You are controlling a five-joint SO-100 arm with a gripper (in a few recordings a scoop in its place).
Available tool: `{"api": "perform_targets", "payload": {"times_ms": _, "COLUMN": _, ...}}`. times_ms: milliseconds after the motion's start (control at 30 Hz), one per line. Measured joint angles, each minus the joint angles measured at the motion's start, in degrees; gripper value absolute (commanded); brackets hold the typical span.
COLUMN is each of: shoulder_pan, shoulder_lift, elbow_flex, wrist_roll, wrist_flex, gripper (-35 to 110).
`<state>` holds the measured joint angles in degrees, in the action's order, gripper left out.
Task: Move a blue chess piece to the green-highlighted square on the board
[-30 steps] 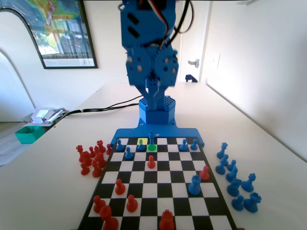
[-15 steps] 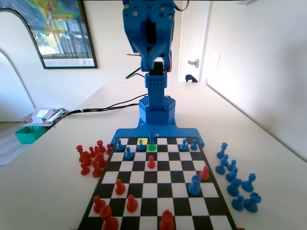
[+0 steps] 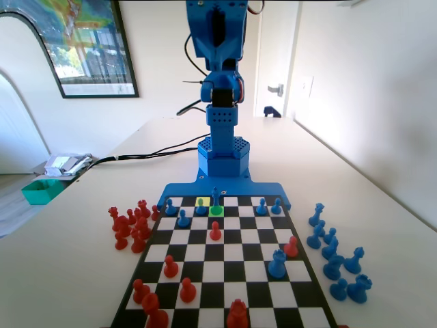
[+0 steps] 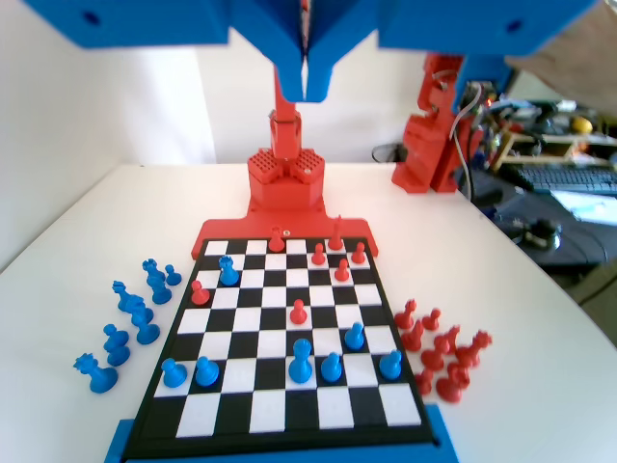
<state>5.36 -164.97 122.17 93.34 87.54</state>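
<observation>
Although the blue chess piece (image 3: 216,199) looks to stand on the green-highlighted square (image 3: 216,210) in the fixed view, its base hides much of the green, so whether it sits centred there is hard to say. In the wrist view the same tall piece (image 4: 302,360) stands upright in the board's (image 4: 222,428) near rows, among blue pawns and touching none of them. The gripper (image 4: 305,85) hangs high above the board, its two jaws pressed together with nothing between them. Judged from this, the placing step appears done and the arm is at the retreat stage. The next move probably calls only for parking the arm clear without brushing the pieces below.
</observation>
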Motion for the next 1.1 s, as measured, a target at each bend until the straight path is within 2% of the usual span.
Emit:
{"api": "perform_targets", "payload": {"times_ms": 533, "shoulder_pan": -3.0, "shoulder_lift": -8.6, "elbow_flex": 2.4, "wrist_roll": 4.5, "wrist_flex": 2.3, "gripper": 1}}
{"api": "perform_targets", "payload": {"times_ms": 1100, "shoulder_pan": -4.1, "shoulder_lift": -8.9, "elbow_flex": 2.5, "wrist_roll": 5.3, "wrist_flex": 3.2, "gripper": 3}}
